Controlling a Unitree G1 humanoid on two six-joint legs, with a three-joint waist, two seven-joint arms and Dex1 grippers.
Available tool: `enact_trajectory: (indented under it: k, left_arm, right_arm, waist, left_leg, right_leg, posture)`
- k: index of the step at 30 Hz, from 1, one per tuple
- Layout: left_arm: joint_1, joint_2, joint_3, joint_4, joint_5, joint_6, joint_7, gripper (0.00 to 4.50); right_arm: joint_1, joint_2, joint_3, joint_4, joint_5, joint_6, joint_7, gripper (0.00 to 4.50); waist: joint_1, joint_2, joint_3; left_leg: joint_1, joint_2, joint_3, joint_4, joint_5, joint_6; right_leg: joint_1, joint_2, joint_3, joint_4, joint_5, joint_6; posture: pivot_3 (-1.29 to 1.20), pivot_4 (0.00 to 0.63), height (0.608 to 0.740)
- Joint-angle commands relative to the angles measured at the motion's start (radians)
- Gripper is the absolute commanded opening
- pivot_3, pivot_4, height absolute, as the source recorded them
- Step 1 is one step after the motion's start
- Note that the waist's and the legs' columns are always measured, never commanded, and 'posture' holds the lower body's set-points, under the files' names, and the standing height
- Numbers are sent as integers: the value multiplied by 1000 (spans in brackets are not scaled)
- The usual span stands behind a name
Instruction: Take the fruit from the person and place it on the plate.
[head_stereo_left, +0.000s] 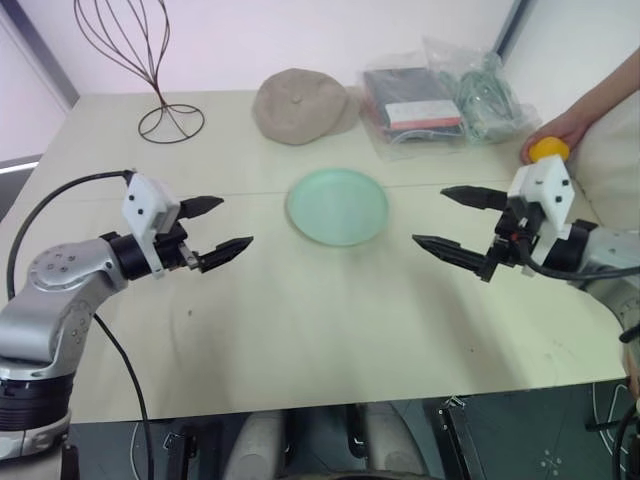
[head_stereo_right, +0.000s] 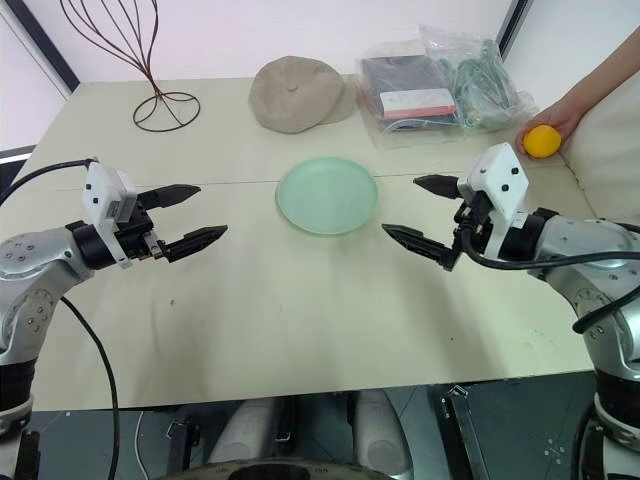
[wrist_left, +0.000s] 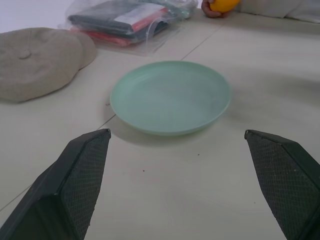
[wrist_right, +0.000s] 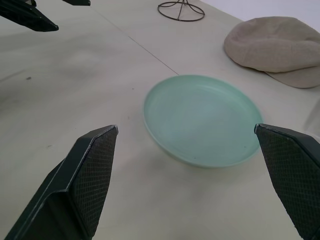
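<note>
The person's hand (head_stereo_right: 562, 122) held the fruit (head_stereo_right: 541, 141) at the table's (head_stereo_right: 300, 320) far right edge. The plate (head_stereo_right: 327, 195) lay mid-table between the left gripper (head_stereo_right: 184, 218) and right gripper (head_stereo_right: 420, 212), both spread wide and empty.

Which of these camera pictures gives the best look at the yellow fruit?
The right eye view: the fruit shows nearly whole in the person's hand at the table's far right edge. In the left eye view the right hand's white housing hides its lower part. The left wrist view catches a sliver of it at the picture's edge.
</note>
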Motion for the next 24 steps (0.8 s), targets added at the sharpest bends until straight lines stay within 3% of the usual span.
enact_trajectory:
  k: [1,24]
  left_arm:
    - [-11,3,18,-15,-6,-7,3,4500]
    - [-24,1,3,2,15,-22,4,4500]
  right_arm:
    - [-14,-16,-42,-16,24,2,-3,4481]
    - [-19,-3,-61,-24,107,28,-53,4481]
  waist:
    - [0,0,0]
    - [0,0,0]
  left_leg:
    - [0,0,0,0,0,0]
    - [0,0,0,0,0,0]
  right_leg:
    - [0,0,0,0,0,0]
    - [0,0,0,0,0,0]
  posture:
    - [0,150,740]
    - [0,150,740]
